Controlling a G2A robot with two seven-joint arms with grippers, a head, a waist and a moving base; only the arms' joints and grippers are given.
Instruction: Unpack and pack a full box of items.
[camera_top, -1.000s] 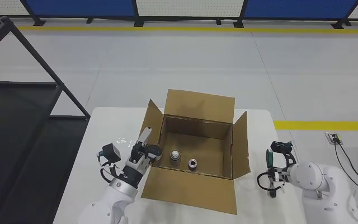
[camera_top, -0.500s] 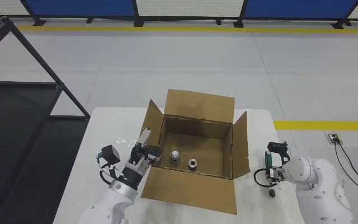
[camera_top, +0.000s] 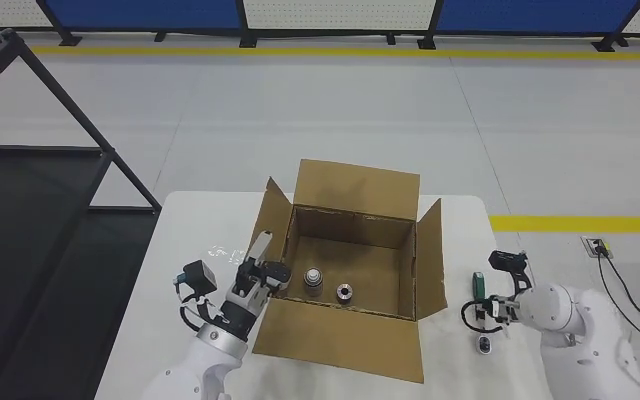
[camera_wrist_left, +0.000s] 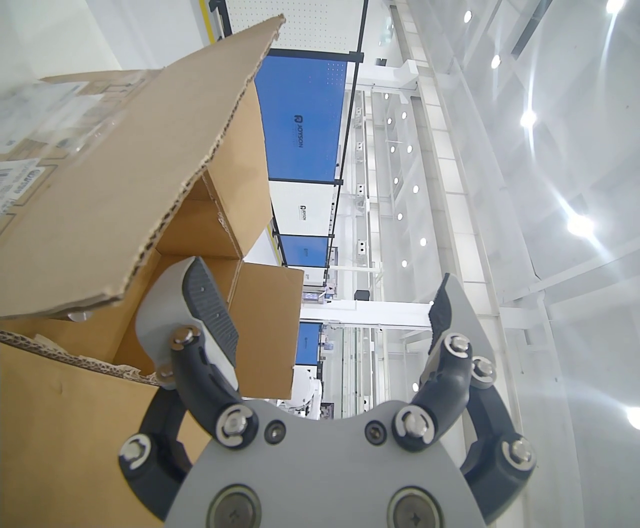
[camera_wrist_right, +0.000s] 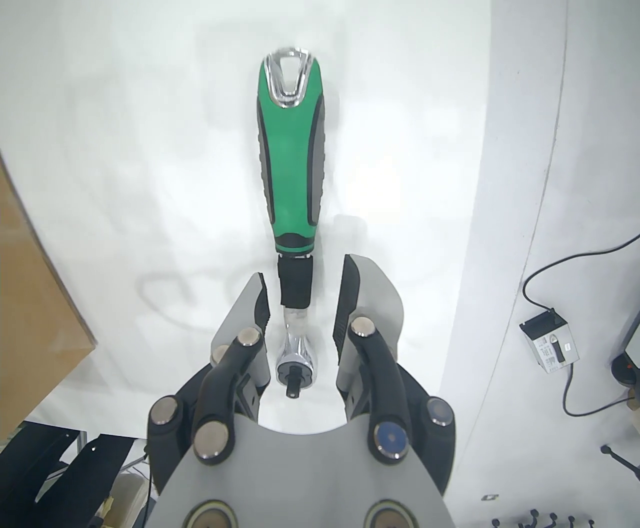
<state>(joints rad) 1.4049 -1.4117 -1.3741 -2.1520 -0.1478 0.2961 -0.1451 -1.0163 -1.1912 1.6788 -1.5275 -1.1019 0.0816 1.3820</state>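
An open brown cardboard box (camera_top: 358, 186) stood on the white worktop (camera_top: 195, 225) with its flaps spread outward. The top view looked down to the box floor, where two small metal pieces sat side by side near the front wall: a stubby silver cylinder (camera_top: 313, 280) and, to its right, a ring-shaped part (camera_top: 344, 292). The left tool (camera_top: 262, 262) hung at the box's left flap, just over the left wall. Its own wrist view added what the top view could not: the left tool (camera_wrist_left: 322, 290) was released, its ribbed black pads (camera_wrist_left: 207, 305) wide apart and grasping nothing, one of them seen against the box's inside, under the flap's jagged edge.

Outside the box's right flap, apart from it, a ratchet wrench with a green-and-black handle and chrome head (camera_wrist_right: 292, 165) lay flat on the worktop. The right wrist view showed the right tool (camera_wrist_right: 305, 280) likewise released, its fingers (camera_wrist_right: 350, 295) standing either side of the wrench's black neck with a gap at each. In the top view the right tool (camera_top: 485, 315) sat over the wrench's middle.
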